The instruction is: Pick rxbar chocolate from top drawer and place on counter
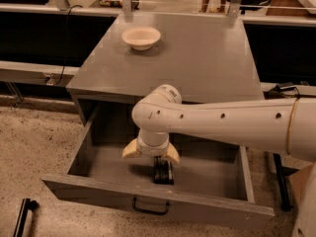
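Place: a lab or workshop, as I see it.
Signs: speckled floor (34, 147), long dark benches (29, 33).
My gripper (151, 154): fingers apart, down in the top drawer (89, 194).

matt counter (197, 58), smooth wrapped snack bar (151, 154) in drawer (98, 194)
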Motion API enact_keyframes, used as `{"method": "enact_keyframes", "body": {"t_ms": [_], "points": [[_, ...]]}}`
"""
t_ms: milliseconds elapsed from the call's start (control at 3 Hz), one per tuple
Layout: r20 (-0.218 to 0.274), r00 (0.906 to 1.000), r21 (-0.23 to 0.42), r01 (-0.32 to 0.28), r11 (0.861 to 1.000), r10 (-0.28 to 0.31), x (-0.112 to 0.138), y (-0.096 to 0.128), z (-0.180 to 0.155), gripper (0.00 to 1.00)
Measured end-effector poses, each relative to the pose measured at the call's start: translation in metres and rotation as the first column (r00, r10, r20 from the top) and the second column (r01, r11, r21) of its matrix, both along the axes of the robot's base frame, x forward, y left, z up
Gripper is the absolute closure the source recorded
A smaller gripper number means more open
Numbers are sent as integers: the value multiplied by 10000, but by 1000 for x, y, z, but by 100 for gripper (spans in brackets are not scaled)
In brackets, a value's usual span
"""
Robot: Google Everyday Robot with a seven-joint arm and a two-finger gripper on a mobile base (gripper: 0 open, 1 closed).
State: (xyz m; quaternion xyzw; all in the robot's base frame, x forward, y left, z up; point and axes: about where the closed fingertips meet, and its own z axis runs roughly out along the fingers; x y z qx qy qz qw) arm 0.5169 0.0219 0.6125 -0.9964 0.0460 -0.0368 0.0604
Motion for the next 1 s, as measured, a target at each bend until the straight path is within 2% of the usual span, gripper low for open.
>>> {"method": "enact_keyframes", "body": {"t_ms": [333,667,1000], "points": [[-27,9992,-21,-397,9992,397,-1,1,-11,17],[-108,9973,356,-722,9968,727,-1,2,-17,40],[-109,9972,365,-730,9967,734,-1,2,-13,63]]}}
